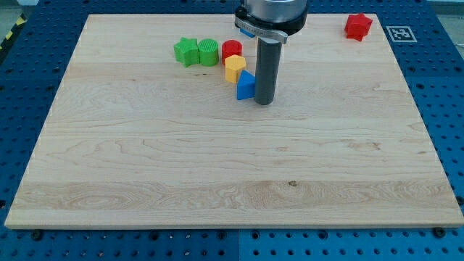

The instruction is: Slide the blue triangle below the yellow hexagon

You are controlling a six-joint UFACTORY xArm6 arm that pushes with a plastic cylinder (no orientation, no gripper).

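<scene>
The blue triangle (246,85) lies on the wooden board, just below and slightly right of the yellow hexagon (234,68); the two look close or touching. My tip (264,101) rests on the board right against the blue triangle's right side. The rod rises from there to the arm at the view's top.
A red cylinder (232,49) sits just above the yellow hexagon. A green star-like block (186,51) and a green cylinder (208,51) stand to its left. A red star-like block (357,26) is at the board's top right corner. The wooden board (217,167) lies on a blue perforated table.
</scene>
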